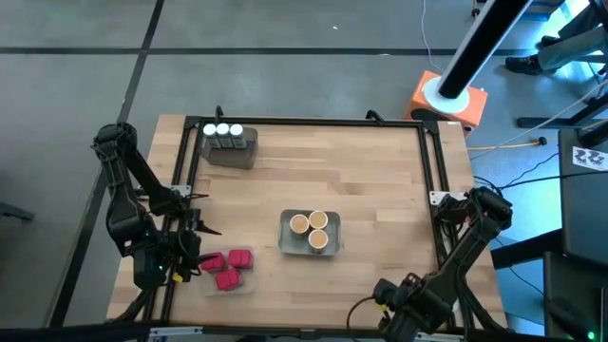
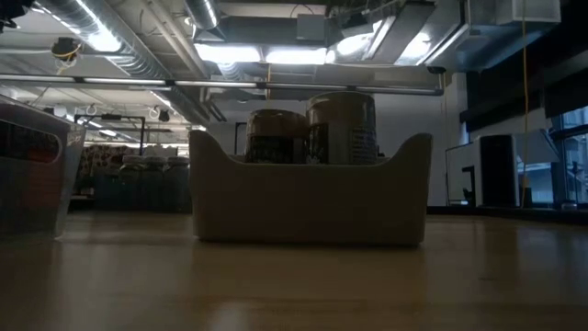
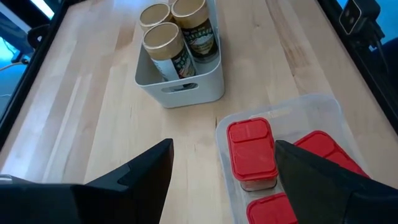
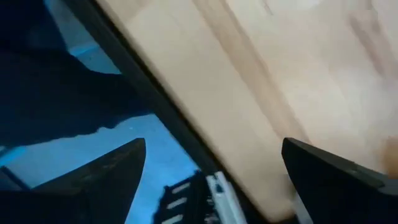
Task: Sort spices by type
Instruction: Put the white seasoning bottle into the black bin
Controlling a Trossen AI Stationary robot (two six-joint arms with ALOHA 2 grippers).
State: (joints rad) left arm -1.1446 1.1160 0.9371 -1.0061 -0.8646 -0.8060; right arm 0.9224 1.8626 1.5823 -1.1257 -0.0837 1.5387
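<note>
Seen from above, both arms sit tucked at the table's edges: the left gripper [image 1: 185, 249] beside the 3 red boxy containers [image 1: 227, 267], the right gripper [image 1: 394, 302] at the table's near right corner, well apart from any spice. 3 white-capped jars [image 1: 223, 131] stand in a grey tray [image 1: 231, 150] at the far left; 3 tan-lidded jars [image 1: 313, 231] fill a pale tray [image 1: 286, 237] mid-table. Each type has its own spot, so the sorting looks finished, I judge.

Low view: the pale tray [image 2: 310, 193] fills the middle, 2 tan-lidded jars [image 2: 310, 127] rising above its rim; a clear tray [image 2: 32, 170] stands at the left edge.

Left wrist view: the left gripper's [image 3: 224, 171] jaws stand wide and empty over the clear tray [image 3: 298, 109], where the red boxy containers [image 3: 251, 152] lie close together; the tan-lidded jars [image 3: 174, 34] sit upright beyond.

Right wrist view: the right gripper [image 4: 214, 171] is spread wide, holding nothing, over the table edge [image 4: 168, 118].
</note>
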